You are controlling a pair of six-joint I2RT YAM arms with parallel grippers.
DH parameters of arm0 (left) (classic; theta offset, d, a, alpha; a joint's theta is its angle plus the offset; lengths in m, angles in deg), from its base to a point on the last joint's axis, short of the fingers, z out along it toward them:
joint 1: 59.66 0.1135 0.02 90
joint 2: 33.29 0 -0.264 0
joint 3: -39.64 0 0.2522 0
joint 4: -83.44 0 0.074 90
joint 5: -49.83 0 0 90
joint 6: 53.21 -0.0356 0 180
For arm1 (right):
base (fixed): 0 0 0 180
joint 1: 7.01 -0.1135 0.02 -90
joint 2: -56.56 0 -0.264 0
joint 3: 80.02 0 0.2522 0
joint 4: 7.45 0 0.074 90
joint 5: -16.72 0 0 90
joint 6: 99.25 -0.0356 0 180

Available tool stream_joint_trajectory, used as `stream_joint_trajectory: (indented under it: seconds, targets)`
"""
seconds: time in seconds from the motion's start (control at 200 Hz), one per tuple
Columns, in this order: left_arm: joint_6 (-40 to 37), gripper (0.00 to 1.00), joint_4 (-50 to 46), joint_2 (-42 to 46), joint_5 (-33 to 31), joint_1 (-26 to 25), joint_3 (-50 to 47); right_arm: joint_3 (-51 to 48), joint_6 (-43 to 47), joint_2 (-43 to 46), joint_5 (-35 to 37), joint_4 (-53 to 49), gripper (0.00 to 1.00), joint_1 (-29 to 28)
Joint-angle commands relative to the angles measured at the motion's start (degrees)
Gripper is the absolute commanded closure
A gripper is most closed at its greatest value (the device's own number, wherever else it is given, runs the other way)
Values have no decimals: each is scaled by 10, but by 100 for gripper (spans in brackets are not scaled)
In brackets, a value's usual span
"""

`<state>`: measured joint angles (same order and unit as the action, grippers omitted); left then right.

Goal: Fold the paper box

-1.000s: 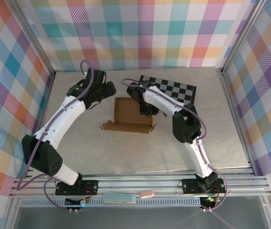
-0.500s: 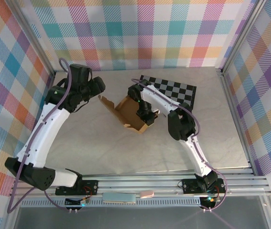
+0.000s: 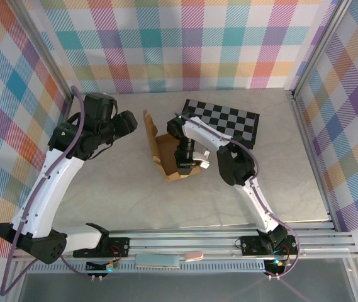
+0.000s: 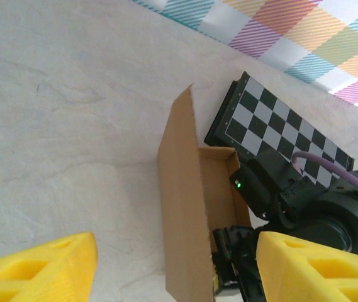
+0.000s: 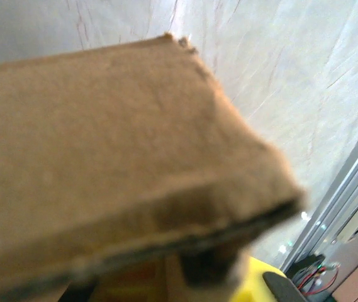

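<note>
- Left gripper: jaws stand wide apart and hold nothing. It hovers left of the paper box, apart from it. In the left wrist view its yellow fingers frame the box from either side without touching it.
- Right gripper: closed, pinching a cardboard wall on the box's near side. In the right wrist view the brown cardboard sits blurred right above a yellow finger.
- The paper box is mid-desk, partly formed, its tray lying flat. One tall panel stands upright on its left side, facing the left gripper. The shallow tray part opens upward.
- Inside the tray: the right gripper's end reaches in. Anything else in there is hidden by the arm.
- A checkered board lies flat just behind and right of the box. Its near-left corner is close to the box; whether they touch, I cannot tell.
- The desk is bare marbled surface left of the box and across the whole near half.
- Metal frame posts and plaid walls bound the desk at left, right and rear.
</note>
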<state>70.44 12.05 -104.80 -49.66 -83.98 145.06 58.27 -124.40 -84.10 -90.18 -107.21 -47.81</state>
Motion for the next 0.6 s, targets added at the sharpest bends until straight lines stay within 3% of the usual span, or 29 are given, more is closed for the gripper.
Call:
stream_joint_trajectory:
  seconds: [0.0,0.125,0.3,0.48,0.595]
  targets:
    - [-8,33,-30,13,0,-6,1,-4,-121,-23,-55,38,100,-12]
    - [-10,33,-37,15,3,-6,-10,-4,-185,-35,-76,98,98,-22]
    - [-14,34,-36,22,6,-9,-31,21,-223,-46,-71,126,74,-24]
    - [-22,33,-35,25,10,-9,-46,9,-197,-5,-31,153,40,-16]
    - [-27,32,-43,2,27,-9,-27,25,-156,15,-8,147,31,-10]
